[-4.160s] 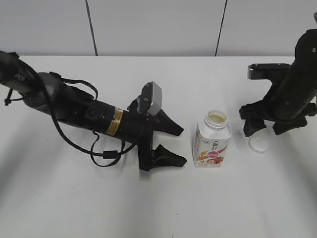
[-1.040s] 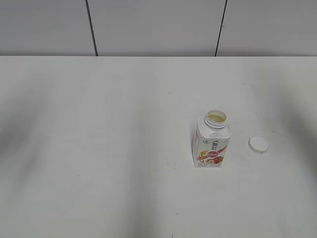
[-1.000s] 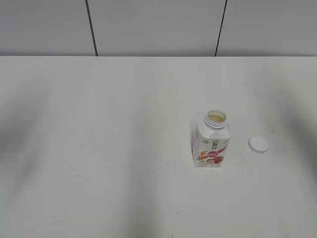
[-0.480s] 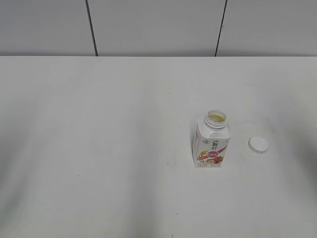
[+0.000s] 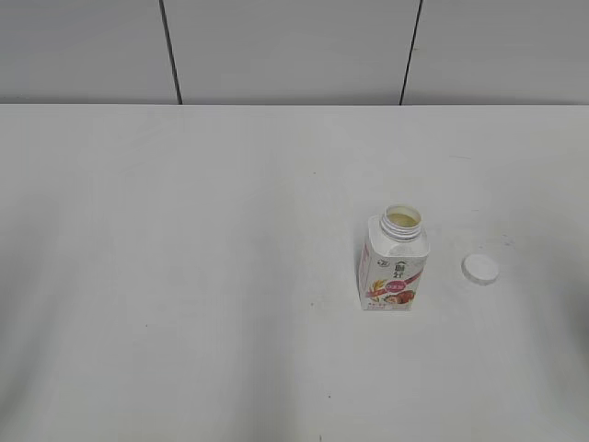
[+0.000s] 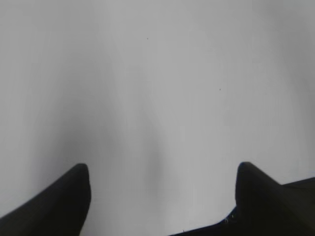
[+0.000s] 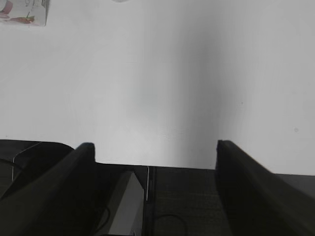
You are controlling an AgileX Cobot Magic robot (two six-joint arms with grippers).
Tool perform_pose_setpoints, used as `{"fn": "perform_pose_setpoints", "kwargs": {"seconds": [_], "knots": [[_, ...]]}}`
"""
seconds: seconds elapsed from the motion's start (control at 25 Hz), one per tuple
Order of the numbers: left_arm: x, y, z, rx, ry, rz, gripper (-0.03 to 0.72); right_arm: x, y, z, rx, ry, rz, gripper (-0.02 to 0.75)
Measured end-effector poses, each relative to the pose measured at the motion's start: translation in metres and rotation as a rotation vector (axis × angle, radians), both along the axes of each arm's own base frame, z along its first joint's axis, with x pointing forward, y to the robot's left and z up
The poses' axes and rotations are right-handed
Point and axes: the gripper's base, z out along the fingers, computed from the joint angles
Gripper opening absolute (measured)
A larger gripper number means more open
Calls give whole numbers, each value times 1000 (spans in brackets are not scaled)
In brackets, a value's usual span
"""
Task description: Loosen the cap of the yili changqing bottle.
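The yili changqing bottle [image 5: 395, 262] stands upright on the white table, right of centre, its round threaded neck open with pale liquid showing inside. Its bottom corner also shows in the right wrist view [image 7: 23, 13] at the top left. The white cap [image 5: 479, 269] lies flat on the table a little to the bottle's right, apart from it. Neither arm shows in the exterior view. My left gripper [image 6: 162, 169] is open and empty over bare table. My right gripper [image 7: 153, 147] is open and empty at the table's front edge, far from the bottle.
The white table [image 5: 184, 276] runs back to a grey panelled wall [image 5: 276, 46]. In the right wrist view the table's front edge [image 7: 157, 166] sits between my fingers, with dark floor and a pale object below it.
Four seconds ago both arms flanked the bottle, the right gripper at the cap on the table. Both have withdrawn out of the exterior view. Bottle and cap have stayed put over the last second.
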Motion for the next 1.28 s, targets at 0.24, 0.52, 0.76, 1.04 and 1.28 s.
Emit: {"fn": "perform_pose_setpoints", "kwargs": {"seconds": [0.24, 0.52, 0.76, 1.04, 1.28], "knots": [[-5, -2, -3, -60, -101, 2, 552, -28, 0, 4, -1, -108, -2, 587], [-19, 0, 4, -36, -28, -1, 552, -52, 0, 6, -1, -163, 3, 587], [-29, -1, -4, -49, 57, -5, 552, -70, 1, 11, 0, -197, 8, 587], [-53, 1, 4, -84, -94, -8, 546, -79, 1, 12, 1, -222, 9, 587], [-85, 5, 10, -119, -298, -5, 544, -84, 2, -7, 10, -179, 10, 587]]}}
